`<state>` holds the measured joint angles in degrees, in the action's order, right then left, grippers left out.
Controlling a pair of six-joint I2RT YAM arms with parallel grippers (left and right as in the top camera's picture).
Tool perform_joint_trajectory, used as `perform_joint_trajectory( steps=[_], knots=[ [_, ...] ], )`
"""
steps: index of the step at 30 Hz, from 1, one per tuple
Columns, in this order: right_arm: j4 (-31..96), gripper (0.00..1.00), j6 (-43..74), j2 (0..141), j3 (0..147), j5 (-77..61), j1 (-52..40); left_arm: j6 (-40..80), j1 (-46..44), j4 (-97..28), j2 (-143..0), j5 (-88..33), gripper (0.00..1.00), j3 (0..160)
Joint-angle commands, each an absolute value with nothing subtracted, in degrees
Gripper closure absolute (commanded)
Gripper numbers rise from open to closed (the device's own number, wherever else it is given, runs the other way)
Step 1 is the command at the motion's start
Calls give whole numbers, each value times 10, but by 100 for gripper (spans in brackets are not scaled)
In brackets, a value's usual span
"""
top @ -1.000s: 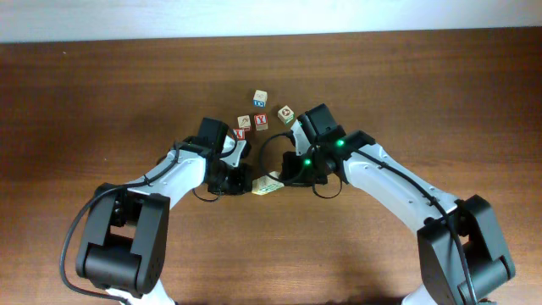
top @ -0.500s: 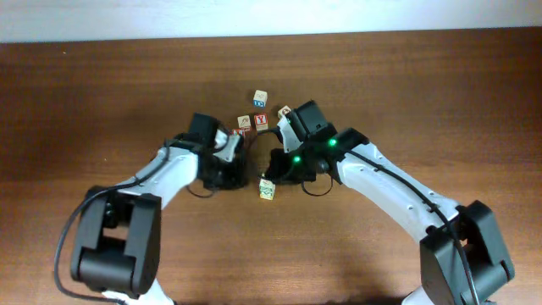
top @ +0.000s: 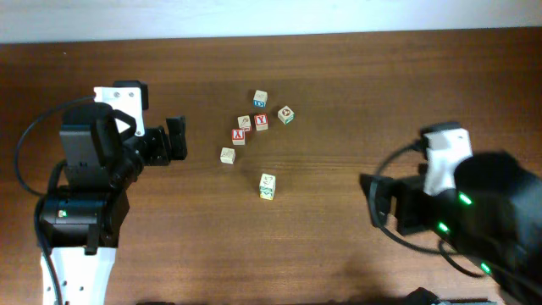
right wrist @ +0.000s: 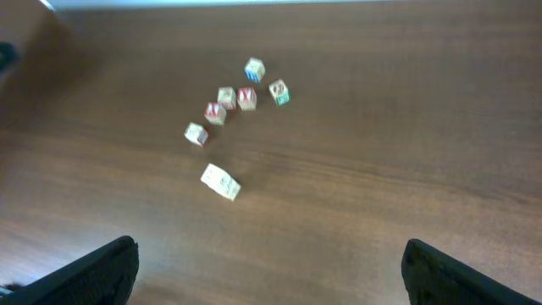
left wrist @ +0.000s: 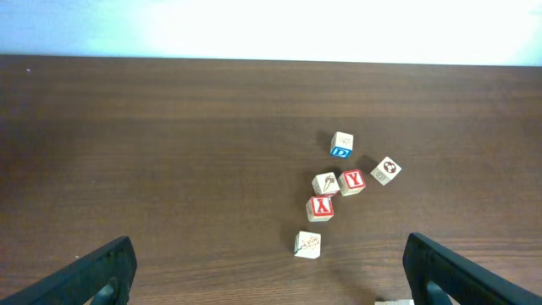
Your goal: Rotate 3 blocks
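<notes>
From above, the left claw [top: 176, 140] hangs over the left part of the table [top: 381, 85] and the right claw [top: 373, 203] over the right part. Both are well apart from the blocks and hold nothing. The near green block [top: 268, 185] lies alone mid-table. The tan block [top: 227, 155] is left of it, a little farther back. The far green block [top: 286, 114] sits toward the far edge, just right of the red blocks [top: 262, 121], with the blue block [top: 260, 98] behind them.

In the left wrist view the claw [left wrist: 271, 275] is spread wide, with a finger in each lower corner. The near green block lies nearest, and the far green block [left wrist: 386, 170] is beyond the tan block to the right.

The right wrist view is blurred. This claw [right wrist: 271, 271] is also spread wide. The near green block [right wrist: 220, 182] lies closest, with the tan block [right wrist: 196, 134] and the far green block [right wrist: 279, 91] behind it.
</notes>
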<state>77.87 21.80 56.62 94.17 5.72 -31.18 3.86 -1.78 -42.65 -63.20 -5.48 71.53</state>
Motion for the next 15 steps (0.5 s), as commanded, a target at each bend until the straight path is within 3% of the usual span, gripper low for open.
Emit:
perform_joint_trajectory(
  steps=[1, 5, 6, 8, 9, 11, 15],
  knots=[
    [778, 1, 214, 527, 948, 71, -314, 29, -16, -426, -629, -46, 1, 718],
    [820, 1, 195, 516, 948, 88, -314, 29, -16, -428, -629, -46, 1, 718],
    [813, 1, 195, 517, 940, 147, -304, 29, -16, -428, -629, -46, 1, 718],
    [751, 1, 165, 515, 897, 150, -236, 29, -16, -428, -629, -46, 1, 718],
    [665, 1, 63, 498, 848, 82, -168, 29, -16, -428, -629, -46, 1, 718],
    [527, 1, -25, 447, 746, -5, -85, 29, -16, -428, -629, -47, 1, 718],
    [240, 1, -28, 266, 426, -56, -1, 29, -16, -428, -629, -46, 1, 718]
  ],
)
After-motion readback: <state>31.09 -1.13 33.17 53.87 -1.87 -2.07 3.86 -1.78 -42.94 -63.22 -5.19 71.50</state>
